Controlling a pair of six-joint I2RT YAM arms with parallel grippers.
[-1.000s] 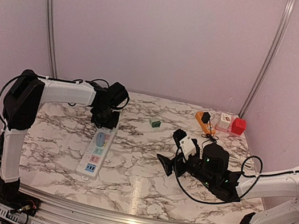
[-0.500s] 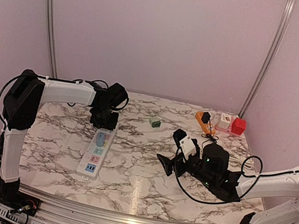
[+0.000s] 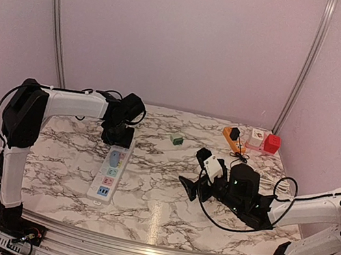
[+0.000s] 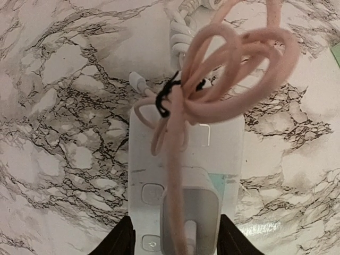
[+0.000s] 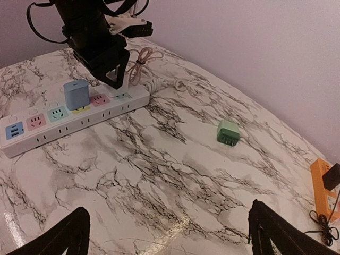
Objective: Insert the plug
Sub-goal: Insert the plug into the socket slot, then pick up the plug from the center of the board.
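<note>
White power strip (image 3: 102, 185) lay on the marble-patterned table (image 3: 149, 213) and served as the reference. The blue plug (image 3: 115, 156) stood upright on the strip's face, seated near its middle. The left gripper (image 3: 118, 137) hung over the strip's far end, just beyond the plug. In the left wrist view its fingers (image 4: 121, 241) stood parted on either side of a white plug, not pinching it. A pink cable (image 4: 228, 79), looped and tied with a black twist, ran from the white plug over the strip's far end. Right of the strip, well apart, a green adapter (image 3: 177, 140) sat on the table. Further right of the strip, the right gripper (image 3: 196, 172) hovered, fingers spread wide, nothing between them. Farthest right of the strip lay an orange item (image 3: 229, 136), a white box (image 3: 258, 138) and a red block (image 3: 272, 143).
</note>
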